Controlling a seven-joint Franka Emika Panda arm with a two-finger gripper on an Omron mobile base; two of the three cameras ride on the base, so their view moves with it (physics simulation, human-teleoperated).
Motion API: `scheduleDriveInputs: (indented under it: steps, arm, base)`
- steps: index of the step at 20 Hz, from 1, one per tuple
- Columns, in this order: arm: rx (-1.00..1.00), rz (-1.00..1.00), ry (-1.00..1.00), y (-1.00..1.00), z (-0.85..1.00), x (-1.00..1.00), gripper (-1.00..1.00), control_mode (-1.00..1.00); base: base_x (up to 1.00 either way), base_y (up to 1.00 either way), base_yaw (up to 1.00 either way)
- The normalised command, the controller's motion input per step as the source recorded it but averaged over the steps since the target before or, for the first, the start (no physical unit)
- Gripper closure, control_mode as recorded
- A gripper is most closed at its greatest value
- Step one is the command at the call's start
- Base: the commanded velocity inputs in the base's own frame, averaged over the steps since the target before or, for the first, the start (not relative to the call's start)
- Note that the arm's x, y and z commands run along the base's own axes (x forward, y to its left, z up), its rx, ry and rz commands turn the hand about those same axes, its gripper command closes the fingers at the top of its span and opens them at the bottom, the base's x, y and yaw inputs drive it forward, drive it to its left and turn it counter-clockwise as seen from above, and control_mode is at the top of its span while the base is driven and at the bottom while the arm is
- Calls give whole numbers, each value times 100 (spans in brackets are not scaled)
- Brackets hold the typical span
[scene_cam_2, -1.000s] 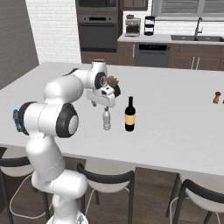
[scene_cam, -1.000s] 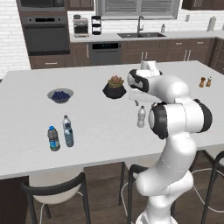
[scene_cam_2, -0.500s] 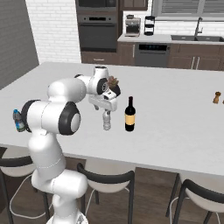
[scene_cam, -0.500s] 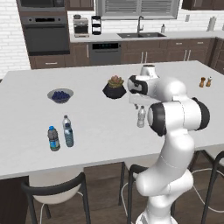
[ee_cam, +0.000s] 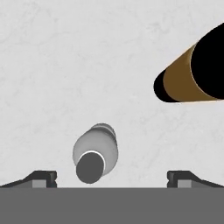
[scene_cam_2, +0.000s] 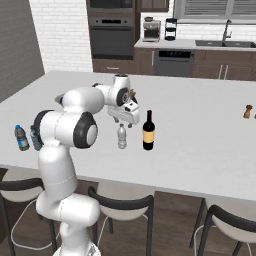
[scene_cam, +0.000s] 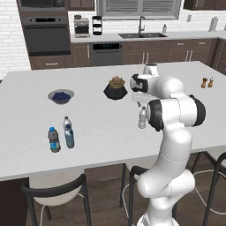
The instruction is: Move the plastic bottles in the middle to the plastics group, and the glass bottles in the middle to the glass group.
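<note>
A clear plastic bottle [scene_cam: 142,118] [scene_cam_2: 121,136] with a dark grey cap stands upright in the middle of the island. My gripper [scene_cam: 140,102] [scene_cam_2: 126,120] hangs just above it, pointing down, open. In the hand view the bottle's cap [ee_cam: 91,166] lies between the fingertips [ee_cam: 41,178], nearer the left one, and nothing is held. Just to its right stands a dark glass bottle [scene_cam_2: 148,131] [ee_cam: 192,74] with a tan label. The plastics group [scene_cam: 61,137] [scene_cam_2: 27,138] stands near the island's left front edge. The two amber glass bottles [scene_cam: 207,82] [scene_cam_2: 247,111] sit far right.
A dark pot with a plant [scene_cam: 115,88] stands just behind the gripper. A bowl of blueberries [scene_cam: 61,96] sits at the left back. The white island top [scene_cam: 97,123] has free room between the groups. Stools stand along the front edge.
The hand has come down a little over the clear bottle. The bottles have not moved, and the jaws stay open.
</note>
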Motion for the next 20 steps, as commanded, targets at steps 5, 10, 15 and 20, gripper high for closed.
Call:
scheduleDriveInputs:
  steps: [5, 10, 15, 20]
  arm:
    - [0, 0, 0, 1, 0, 0, -100, -100]
    - [0, 0, 0, 1, 0, -1, -100, -100]
    - [0, 0, 0, 4, -4, 0, -100, -100]
    - [0, 0, 0, 0, -20, 0, -100, -100]
  base:
    - [0, 0, 0]
    - [0, 0, 0]
    - [0, 0, 0]
    - [0, 0, 0]
